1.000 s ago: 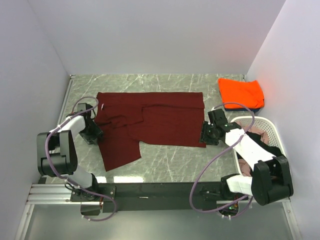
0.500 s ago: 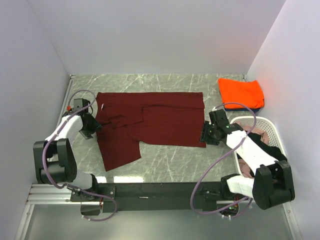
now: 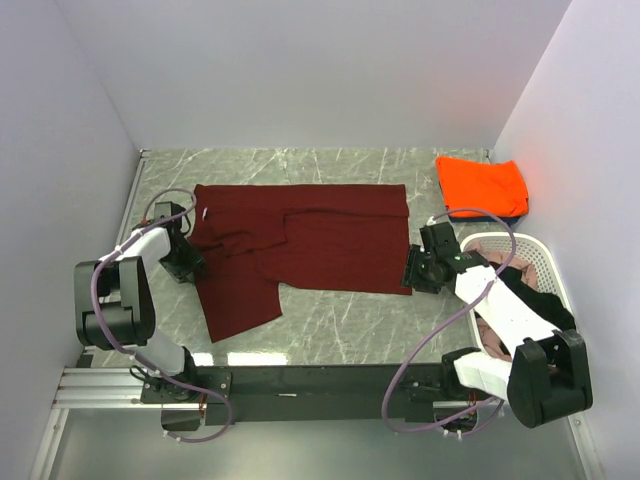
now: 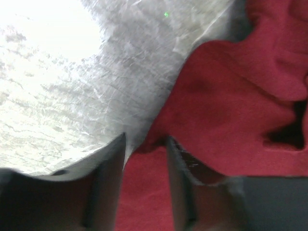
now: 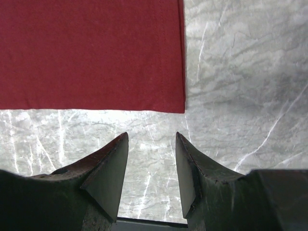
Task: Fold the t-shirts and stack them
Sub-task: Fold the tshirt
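Note:
A dark maroon t-shirt [image 3: 310, 240] lies spread flat across the table, with one sleeve [image 3: 235, 300] reaching toward the near edge. My left gripper [image 3: 190, 262] is at the shirt's left edge. In the left wrist view it [image 4: 145, 144] is open, its fingers [image 4: 108, 183] standing either side of a fold of maroon cloth [image 4: 226, 101]. My right gripper [image 3: 412, 272] is open just off the shirt's near right corner. In its wrist view it [image 5: 151, 137] is over bare marble, the shirt's corner [image 5: 178, 106] just ahead. A bright orange t-shirt [image 3: 482, 186] lies folded at the back right.
A white perforated basket [image 3: 545, 262] stands at the right edge, holding black cloth [image 3: 535, 297] and pale pink cloth [image 3: 495, 335]. A dark sliver [image 3: 512, 215] shows under the orange shirt. White walls close in the marble table [image 3: 340, 320] on three sides.
My left arm swung out to the left and came back to the shirt's left edge. The right arm shifted slightly. The shirt lies as before.

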`<state>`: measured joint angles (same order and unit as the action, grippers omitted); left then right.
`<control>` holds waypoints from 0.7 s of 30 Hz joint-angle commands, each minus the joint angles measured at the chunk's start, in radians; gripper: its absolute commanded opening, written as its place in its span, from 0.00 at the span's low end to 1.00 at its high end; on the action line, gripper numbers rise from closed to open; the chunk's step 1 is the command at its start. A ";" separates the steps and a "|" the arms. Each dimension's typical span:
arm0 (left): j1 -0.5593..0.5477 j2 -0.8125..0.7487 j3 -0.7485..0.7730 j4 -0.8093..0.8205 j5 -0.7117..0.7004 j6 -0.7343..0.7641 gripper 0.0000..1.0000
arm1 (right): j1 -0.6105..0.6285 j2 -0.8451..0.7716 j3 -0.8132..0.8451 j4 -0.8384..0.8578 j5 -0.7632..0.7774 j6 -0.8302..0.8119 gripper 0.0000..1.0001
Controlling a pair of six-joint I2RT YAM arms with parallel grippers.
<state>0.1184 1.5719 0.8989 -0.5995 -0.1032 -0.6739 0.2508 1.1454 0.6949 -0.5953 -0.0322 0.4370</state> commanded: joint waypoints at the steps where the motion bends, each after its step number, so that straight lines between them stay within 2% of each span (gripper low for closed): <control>1: 0.003 -0.009 -0.024 0.001 -0.018 -0.003 0.41 | 0.004 -0.030 -0.023 0.000 0.026 0.017 0.51; 2: 0.003 -0.013 -0.031 -0.003 -0.013 -0.006 0.32 | 0.004 -0.030 -0.028 0.002 0.025 0.017 0.51; 4: 0.003 -0.038 -0.048 -0.012 -0.004 -0.010 0.26 | 0.004 -0.030 -0.034 0.005 0.028 0.025 0.51; 5: 0.003 -0.049 -0.054 -0.016 -0.004 -0.013 0.17 | 0.002 -0.030 -0.038 0.005 0.028 0.025 0.51; 9: 0.003 -0.122 -0.092 -0.052 -0.026 -0.026 0.01 | 0.004 -0.029 -0.047 0.002 0.031 0.042 0.51; 15: 0.003 -0.191 -0.138 -0.066 -0.004 -0.039 0.01 | 0.002 -0.018 -0.055 -0.003 0.078 0.078 0.51; 21: 0.003 -0.193 -0.126 -0.071 -0.003 -0.033 0.01 | -0.004 0.005 -0.052 0.014 0.112 0.106 0.50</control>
<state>0.1192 1.4006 0.7692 -0.6537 -0.1028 -0.7006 0.2508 1.1442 0.6456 -0.5991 0.0338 0.5125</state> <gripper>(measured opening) 0.023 0.506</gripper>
